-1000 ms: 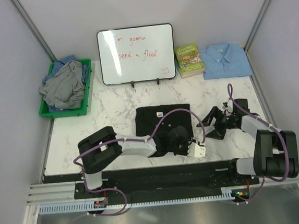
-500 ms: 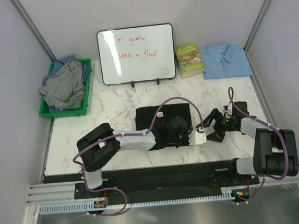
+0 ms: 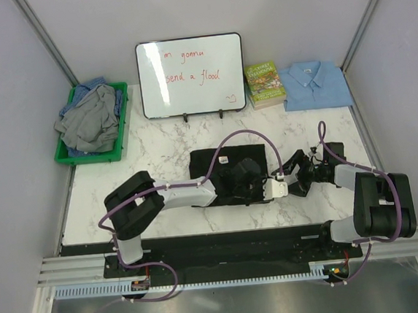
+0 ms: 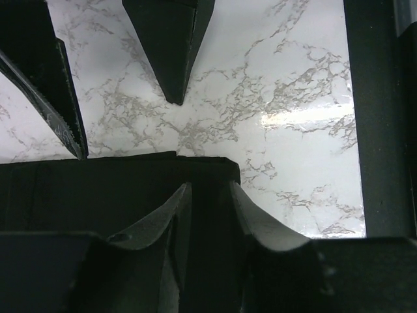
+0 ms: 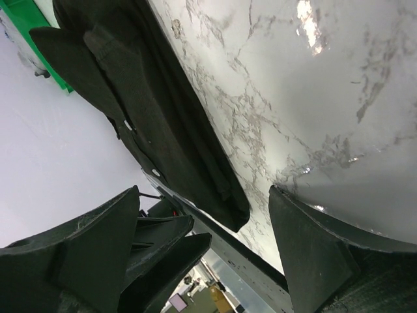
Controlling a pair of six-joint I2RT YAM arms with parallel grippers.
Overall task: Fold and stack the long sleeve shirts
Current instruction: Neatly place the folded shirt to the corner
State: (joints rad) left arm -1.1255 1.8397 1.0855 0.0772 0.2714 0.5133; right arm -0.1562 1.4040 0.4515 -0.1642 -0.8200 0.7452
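Note:
The black shirt (image 3: 221, 171) lies folded flat at the table's middle. My left gripper (image 3: 270, 189) reaches across it to its near right corner and is slightly open over that black fabric; in the left wrist view the gripper (image 4: 208, 192) has the dark cloth (image 4: 130, 189) beneath its fingers. My right gripper (image 3: 298, 174) is open just right of that corner, tips toward it. In the right wrist view the gripper (image 5: 203, 189) frames the shirt's edge (image 5: 169, 124) without touching it. A folded light blue shirt (image 3: 316, 83) lies at the back right. Grey and blue shirts (image 3: 88, 119) are piled in the bin.
A green bin (image 3: 88, 158) stands at the back left. A whiteboard (image 3: 191, 76) stands at the back middle, with a green-covered book (image 3: 264, 83) beside it. The right gripper's fingers (image 4: 169, 45) show in the left wrist view. The table's black front strip (image 4: 378, 130) runs close by.
My left gripper has risen slightly over the black shirt's near right corner. My right gripper has barely moved.

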